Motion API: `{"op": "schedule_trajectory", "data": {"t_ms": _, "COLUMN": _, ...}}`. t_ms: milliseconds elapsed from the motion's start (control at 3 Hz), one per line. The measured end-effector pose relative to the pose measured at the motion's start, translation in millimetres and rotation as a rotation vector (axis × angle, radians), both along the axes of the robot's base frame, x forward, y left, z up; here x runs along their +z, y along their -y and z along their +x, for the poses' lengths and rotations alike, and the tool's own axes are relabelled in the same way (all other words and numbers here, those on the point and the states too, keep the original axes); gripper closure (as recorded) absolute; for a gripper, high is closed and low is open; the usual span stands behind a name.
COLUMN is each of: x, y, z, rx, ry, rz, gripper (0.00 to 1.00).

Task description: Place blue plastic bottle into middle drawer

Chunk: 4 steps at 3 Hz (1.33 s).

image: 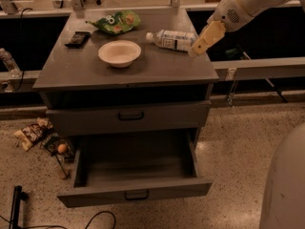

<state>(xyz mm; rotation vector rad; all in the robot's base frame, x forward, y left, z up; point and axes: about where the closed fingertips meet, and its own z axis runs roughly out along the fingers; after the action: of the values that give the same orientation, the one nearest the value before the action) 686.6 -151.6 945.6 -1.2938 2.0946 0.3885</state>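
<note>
— Where do we see the bottle (pixel 171 39)?

— On the worktop (pixel 157 70), toward the back right. It lies on its side, with the white cap pointing left and the label facing up. It is not in the drawer (pixel 136 193).

— And the gripper (pixel 194 52)?

— It comes in from the upper right on the pale arm (pixel 252 1), slanting down to the left. Its tan tip is at the bottle's base end, over the right edge of the worktop. We cannot tell whether it touches the bottle or is only just beside it.

— How do the jaws stand?

— We cannot tell. From here they read as one tan wedge. We can say that nothing hangs from them.

— Is the drawer ready?

— It is the lowest one, pulled well out, and its grey inside looks bare. The upper drawer (pixel 128 116) just above it is shut.

— What else is on the worktop?

— A white bowl (pixel 119 53) stands upright left of the bottle and apart from it. Behind the bowl is a green bag (pixel 116 21), and near the back left is a flat black thing (pixel 77 38).

— And around the cabinet?

— Some snack packets (pixel 31 132) lie on the floor to the left. A small bottle (pixel 8 63) stands at the far left edge.
</note>
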Motion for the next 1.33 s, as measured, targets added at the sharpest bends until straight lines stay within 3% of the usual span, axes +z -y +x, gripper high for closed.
{"op": "schedule_trajectory", "data": {"t_ms": 333, "x": 0, "y": 0, "z": 0, "rx": 0.0, "ry": 0.0, "rz": 0.0, "gripper": 0.0}}
{"op": "schedule_trajectory", "data": {"t_ms": 667, "x": 2, "y": -1, "z": 9, "rx": -0.033, "ry": 0.044, "rz": 0.039, "gripper": 0.0}}
{"op": "schedule_trajectory", "data": {"t_ms": 1000, "x": 7, "y": -7, "z": 40, "rx": -0.069, "ry": 0.18, "rz": 0.165, "gripper": 0.0}}
{"op": "schedule_trajectory", "data": {"t_ms": 1333, "x": 5, "y": -4, "z": 62, "rx": -0.062, "ry": 0.227, "rz": 0.314, "gripper": 0.0}}
